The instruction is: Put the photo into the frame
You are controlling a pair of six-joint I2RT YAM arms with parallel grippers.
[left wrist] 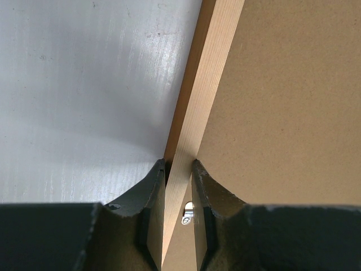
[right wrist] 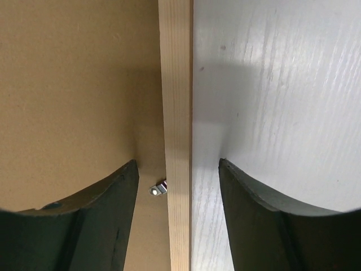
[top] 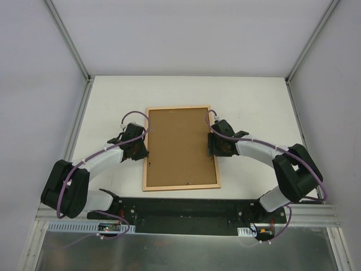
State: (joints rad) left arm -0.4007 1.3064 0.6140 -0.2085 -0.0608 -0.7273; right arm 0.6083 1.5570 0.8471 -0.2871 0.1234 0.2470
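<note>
frames: one (top: 180, 148), back side up
arms: two
metal clips: one (left wrist: 188, 214) in each wrist view (right wrist: 158, 189)
tabletops: one (top: 254, 113)

No readable text, label, brand, number or sign appears in any view.

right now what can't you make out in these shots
- The photo: in no view. The frame lies back up, so its brown backing hides whatever is under it.
- Left pincer: its fingers sit tight on either side of the frame's wooden edge, but actual contact is too close to judge.
- Metal clip in the right wrist view: too small to tell if it is latched.
- Right pincer: the top view hides its fingertips under the wrist.
</note>
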